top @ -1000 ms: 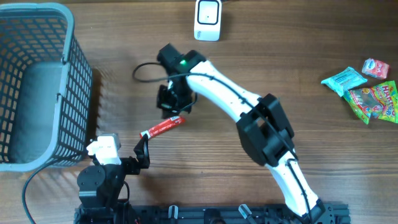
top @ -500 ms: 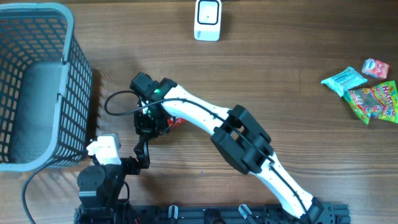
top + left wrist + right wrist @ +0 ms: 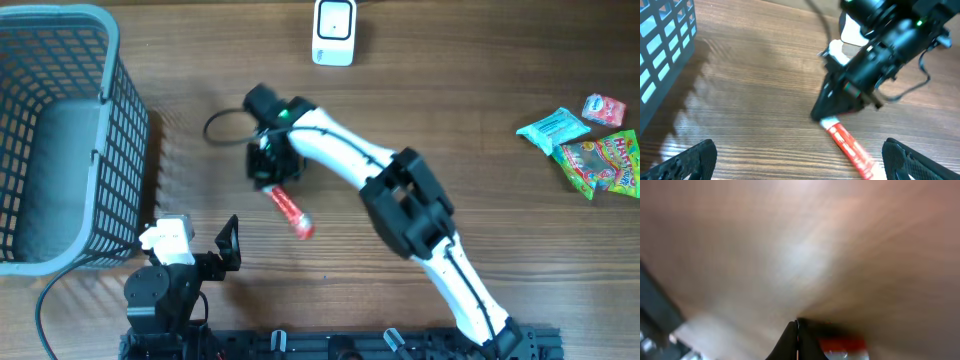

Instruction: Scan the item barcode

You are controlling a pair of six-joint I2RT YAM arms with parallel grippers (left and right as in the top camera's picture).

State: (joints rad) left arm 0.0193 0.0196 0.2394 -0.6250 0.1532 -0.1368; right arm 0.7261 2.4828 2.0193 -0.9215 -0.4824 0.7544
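Nearest the robot's base, the left end effector (image 3: 230, 243) sits well above the tabletop (image 3: 480, 90) with its fingers spread wide, holding nothing. In the left wrist view its two fingertips (image 3: 695, 157) stand at the bottom corners.

Just beyond it is the red tube (image 3: 288, 211), slanting across the wood. Its white end is pinched in the right end effector (image 3: 272, 178), whose fingers are pressed together on it. Whether the tube's other end rests on the wood cannot be told. No print on the tube can be read, and the right wrist view is blurred.

To the left stands a blue-grey basket (image 3: 125, 150). Far right lie bright snack packets (image 3: 590, 145), their lettering too small to read. Farthest off is the white scanner (image 3: 334, 30), which shows no legible marking.
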